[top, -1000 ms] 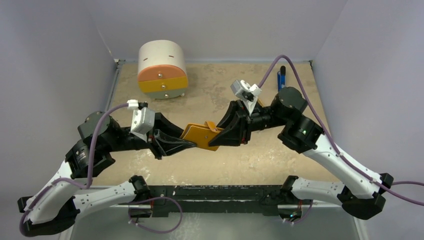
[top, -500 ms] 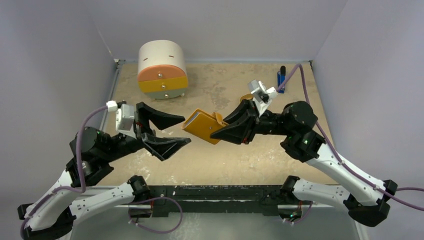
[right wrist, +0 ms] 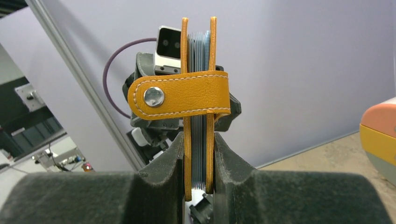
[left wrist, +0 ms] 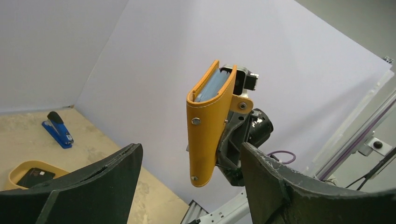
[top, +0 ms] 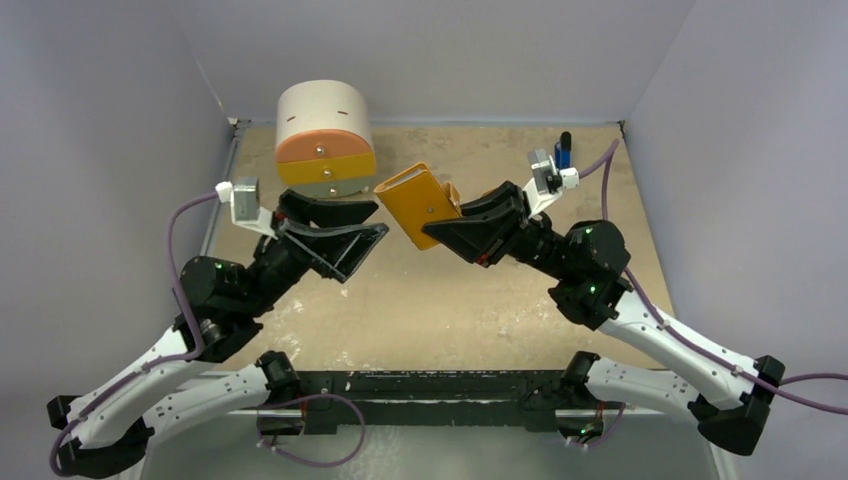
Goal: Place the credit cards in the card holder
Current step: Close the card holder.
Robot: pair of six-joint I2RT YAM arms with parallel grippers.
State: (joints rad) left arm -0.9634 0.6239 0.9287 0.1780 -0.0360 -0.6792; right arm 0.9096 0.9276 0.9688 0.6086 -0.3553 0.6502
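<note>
My right gripper [top: 437, 228] is shut on the orange card holder [top: 418, 203] and holds it in the air, tilted, near the round cabinet. In the right wrist view the card holder [right wrist: 198, 88] stands on edge between the pads of the right gripper [right wrist: 198, 161]. Its grey-blue pockets show, and the strap with the silver snap [right wrist: 154, 96] lies across it. My left gripper [top: 378, 222] is open just left of the holder, not touching it. From the left wrist, the card holder [left wrist: 210, 126] hangs beyond the open left gripper [left wrist: 190, 148]. One black credit card [left wrist: 35, 176] lies in a tan tray [left wrist: 16, 170].
A round cabinet [top: 324, 138] with orange and yellow drawers stands at the back left, and its edge [right wrist: 380, 140] shows in the right wrist view. A blue-and-black stapler [top: 563, 152] [left wrist: 58, 128] lies at the back right. White walls close in the sandy table [top: 440, 300].
My left gripper let go of the card holder, opened wide and moved toward the back. The right gripper carried the holder up and toward the back, near the cabinet.
</note>
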